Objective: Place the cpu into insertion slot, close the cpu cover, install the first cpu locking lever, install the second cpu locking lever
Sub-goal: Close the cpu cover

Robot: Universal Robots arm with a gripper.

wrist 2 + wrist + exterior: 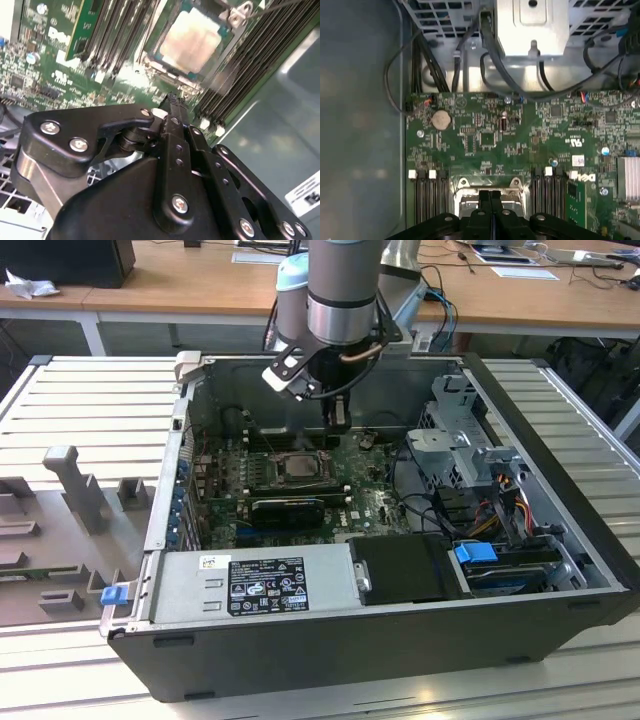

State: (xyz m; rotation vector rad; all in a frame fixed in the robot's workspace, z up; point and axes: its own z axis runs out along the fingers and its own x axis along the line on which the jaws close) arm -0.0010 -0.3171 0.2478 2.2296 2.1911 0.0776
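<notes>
Black two-finger metal gripper [172, 102] sits closest in the second wrist view, jaws pressed together w/ nothing between; tips by socket edge, contact can't tell. Small flat square pale beige-silver cpu [197, 40] lies face up in square black-rimmed insertion slot [268, 470], mid green motherboard [485, 135]. Square, so no long axis; sides run parallel w/ long black memory slots [107, 35] either side.

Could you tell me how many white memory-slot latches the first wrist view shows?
4: first latch and second on one side of the pincer, third and fourth opposite; others may be hidden.
</notes>
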